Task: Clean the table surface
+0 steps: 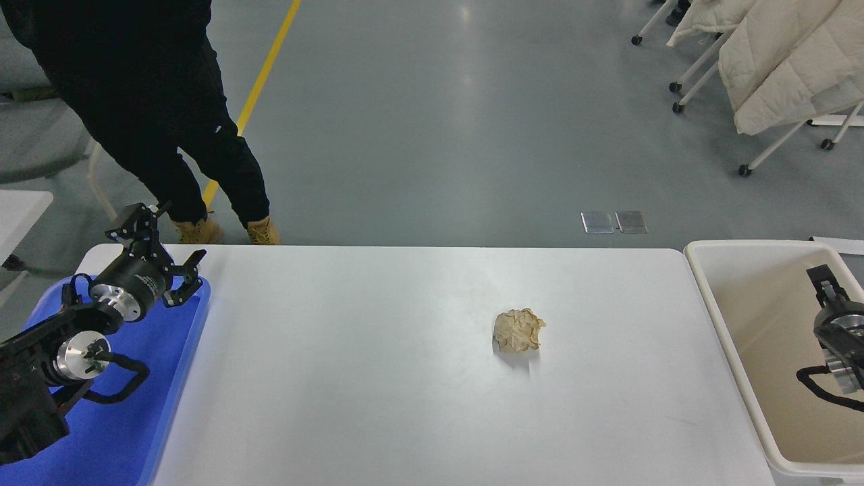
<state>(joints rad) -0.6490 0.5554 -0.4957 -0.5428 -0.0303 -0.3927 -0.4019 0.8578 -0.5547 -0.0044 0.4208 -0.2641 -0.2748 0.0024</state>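
Jaws of the left gripper (158, 253) stand spread above the blue tray's (145, 398) far corner; those of the right gripper (825, 283) — held over the cream bin (709, 297) — cannot be made out. One crumpled tan paper ball (518, 330) lies on the table surface (351, 364), right of centre — well apart from the bin.

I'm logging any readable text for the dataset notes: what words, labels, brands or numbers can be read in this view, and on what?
None can be read.
The white table surface, the crumpled beige paper wad, the blue tray and the cream bin show no print.
A small white mark on the person's trouser leg is too small to read.
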